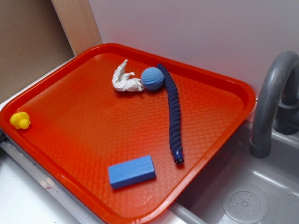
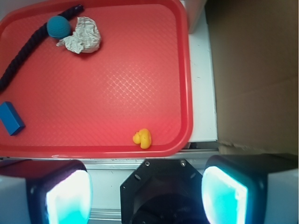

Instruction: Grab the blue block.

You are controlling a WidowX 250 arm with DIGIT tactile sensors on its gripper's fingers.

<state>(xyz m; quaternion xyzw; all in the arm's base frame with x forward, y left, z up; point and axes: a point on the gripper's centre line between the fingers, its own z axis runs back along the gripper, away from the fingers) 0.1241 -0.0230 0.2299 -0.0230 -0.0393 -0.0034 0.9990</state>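
The blue block [image 1: 132, 171] lies flat on the red tray [image 1: 84, 126] near its front edge; in the wrist view the blue block [image 2: 11, 117] shows at the far left of the tray [image 2: 121, 93]. My gripper [image 2: 147, 193] hangs high above the tray's near rim, off to the side of the block, jaws wide apart with nothing between them. Its two pads [image 2: 70, 196] glow cyan. The gripper does not show in the exterior view.
On the tray also lie a light-blue knitted ball [image 1: 152, 78], a crumpled white wad [image 1: 125, 80], a dark-blue braided rope [image 1: 174, 112] and a yellow duck [image 1: 20, 120]. A grey sink [image 1: 243, 196] with a faucet [image 1: 271, 102] sits to the right. Cardboard [image 2: 254, 74] borders the tray.
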